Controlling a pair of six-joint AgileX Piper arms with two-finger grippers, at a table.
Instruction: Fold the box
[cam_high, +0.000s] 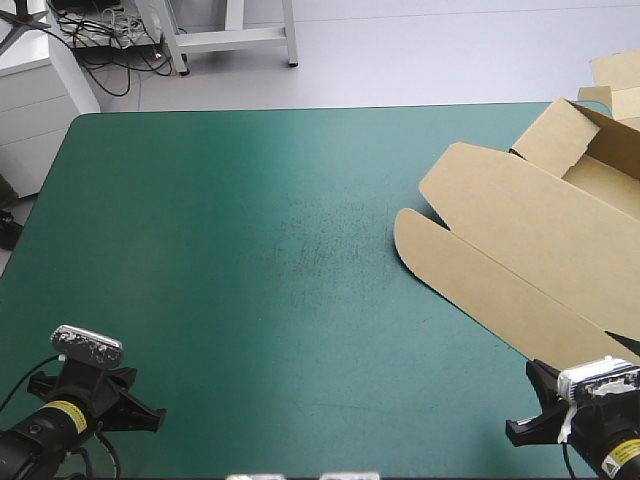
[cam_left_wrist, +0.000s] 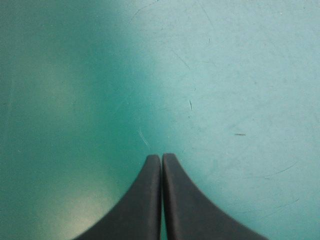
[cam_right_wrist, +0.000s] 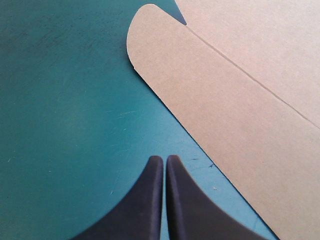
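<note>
The brown box (cam_high: 540, 225) lies on the right side of the teal-green table as an open tray with its lid spread flat toward the middle; raised walls (cam_high: 560, 135) stand at the far right. In the right wrist view the lid's long rounded flap (cam_right_wrist: 220, 105) lies just ahead of my right gripper (cam_right_wrist: 164, 159), which is shut and apart from the board. My left gripper (cam_left_wrist: 161, 157) is shut over bare cover near the front left corner. In the high view both grippers show, as well as the left wrist (cam_high: 85, 390) and the right wrist (cam_high: 590, 405).
Bare teal-green cover (cam_high: 250, 250) fills the left and middle of the table. The box reaches past the table's right edge. More brown board (cam_high: 615, 72) shows beyond the far right corner.
</note>
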